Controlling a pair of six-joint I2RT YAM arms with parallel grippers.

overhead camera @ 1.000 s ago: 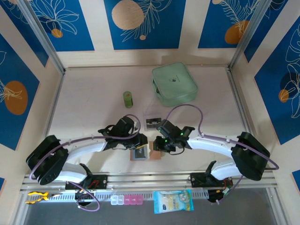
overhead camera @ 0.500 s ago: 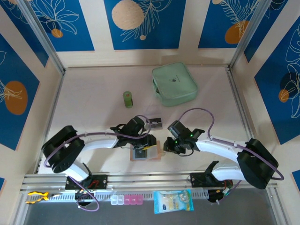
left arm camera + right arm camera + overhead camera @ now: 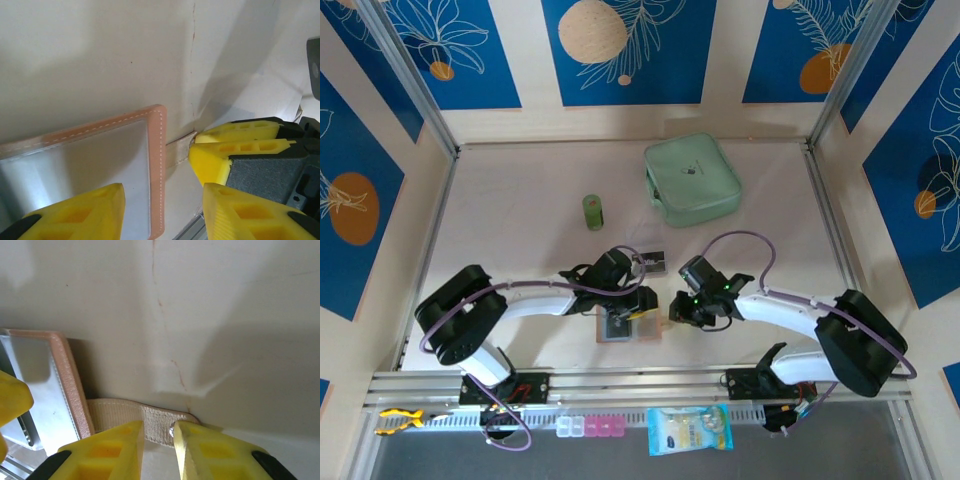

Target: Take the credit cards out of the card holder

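Left pincer (image 3: 162, 195) had swung over the card holder (image 3: 90, 155), spreading wider; right pincer (image 3: 159, 427), at its 3 o'clock, was part open at the clasp tab (image 3: 125, 415). Card extraction looked imminent.

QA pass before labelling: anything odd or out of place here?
Two things. A reddish hairline crack runs across the table next to the card holder. One dark card lies loose on the table behind the holder. Otherwise normal: the right gripper is part open at the clasp tab.
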